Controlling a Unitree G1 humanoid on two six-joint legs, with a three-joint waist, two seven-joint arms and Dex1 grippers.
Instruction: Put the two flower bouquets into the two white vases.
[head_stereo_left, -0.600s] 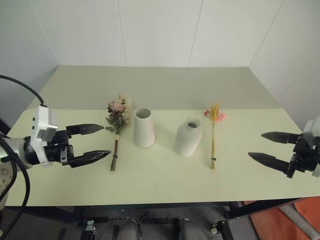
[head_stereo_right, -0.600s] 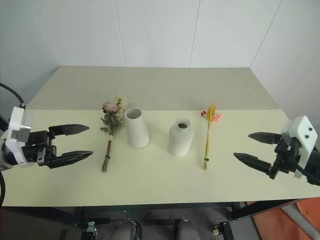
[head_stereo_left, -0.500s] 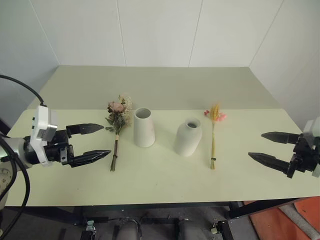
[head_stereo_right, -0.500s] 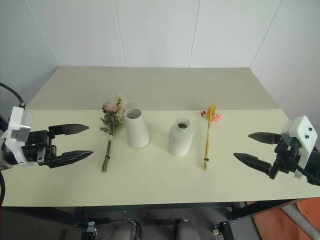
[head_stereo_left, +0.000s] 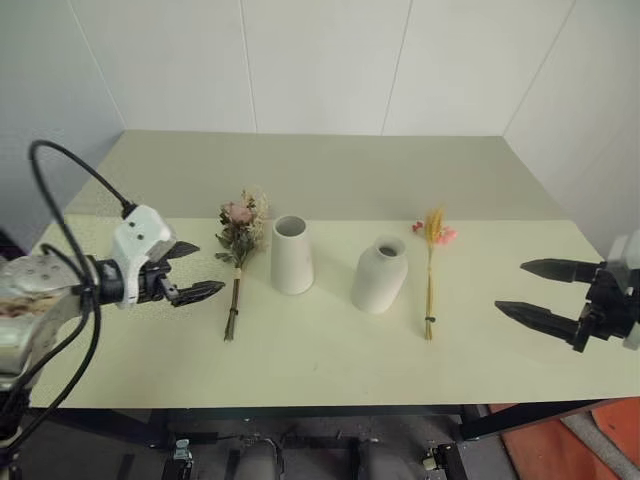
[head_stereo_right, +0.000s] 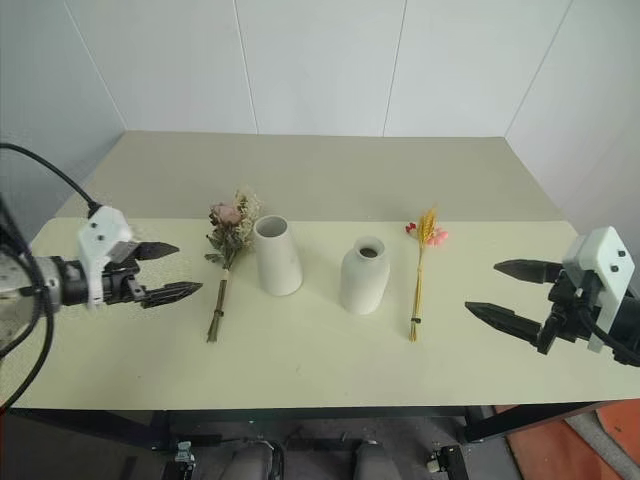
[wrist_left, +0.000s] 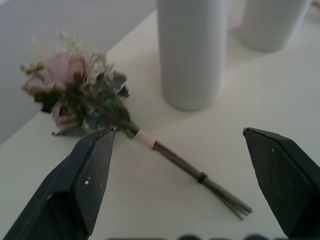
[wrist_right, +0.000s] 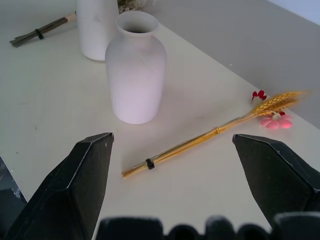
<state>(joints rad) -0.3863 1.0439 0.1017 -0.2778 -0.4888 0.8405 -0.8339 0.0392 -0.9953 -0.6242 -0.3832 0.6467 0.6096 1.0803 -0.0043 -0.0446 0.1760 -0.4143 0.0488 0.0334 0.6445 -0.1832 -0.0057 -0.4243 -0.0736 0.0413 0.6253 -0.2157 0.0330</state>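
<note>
On the pale desk (head_stereo_left: 330, 360), cone vase (head_stereo_left: 291, 255) stood upright as landmark, bottle vase (head_stereo_left: 380, 274) just right of it, bushy bouquet (head_stereo_left: 238, 247) laid flat just left, slim bouquet (head_stereo_left: 431, 270) laid beyond the bottle vase, left pincer (head_stereo_left: 194, 270) held wide near the bushy stems, right pincer (head_stereo_left: 536, 290) held wide, well apart, nothing gripped.

Head stereo overhead; wrist views close

Pale yellow-green bench (head_stereo_left: 320, 370) w/ dark frame underneath, seam across mid. White panelled walls (head_stereo_left: 320, 60) behind & both sides, thin vertical joints. Orange-red floor patch (head_stereo_left: 570, 450) at right.
</note>
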